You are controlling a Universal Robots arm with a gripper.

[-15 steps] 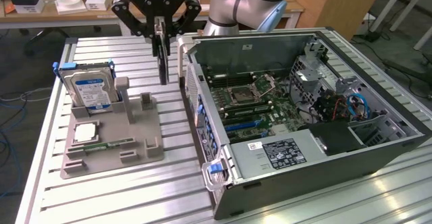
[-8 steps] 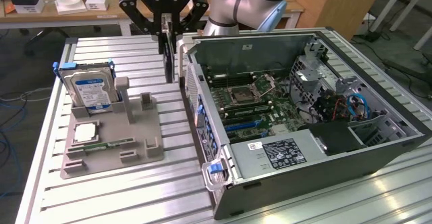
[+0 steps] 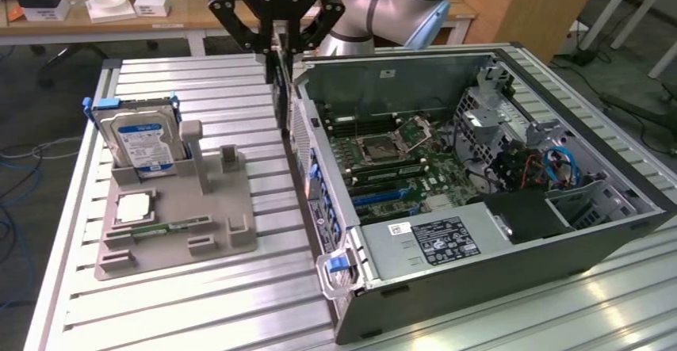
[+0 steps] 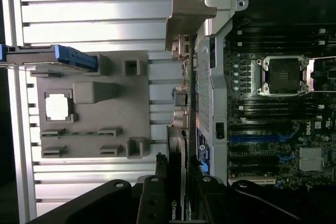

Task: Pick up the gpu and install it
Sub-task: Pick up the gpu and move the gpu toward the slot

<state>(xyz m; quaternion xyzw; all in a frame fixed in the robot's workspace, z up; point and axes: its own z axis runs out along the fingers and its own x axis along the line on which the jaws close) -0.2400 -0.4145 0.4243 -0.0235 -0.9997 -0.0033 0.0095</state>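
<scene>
The gpu [image 3: 284, 89] hangs edge-on at the exterior view's upper centre, clamped between the gripper's [image 3: 282, 46] narrowed fingers, just beside the open computer case's [image 3: 455, 280] outer wall. The hard drive [image 3: 143, 141] stands in the grey fixture [image 3: 227, 236] toward the exterior view's left.

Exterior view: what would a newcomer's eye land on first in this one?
The big open computer case on the exterior view's right, its motherboard bare. Next, the gripper at the top, shut on a thin dark graphics card that hangs upright at the case's rim on the exterior view's left. Further left, a hard drive with a blue label stands in a grey holder.
</scene>
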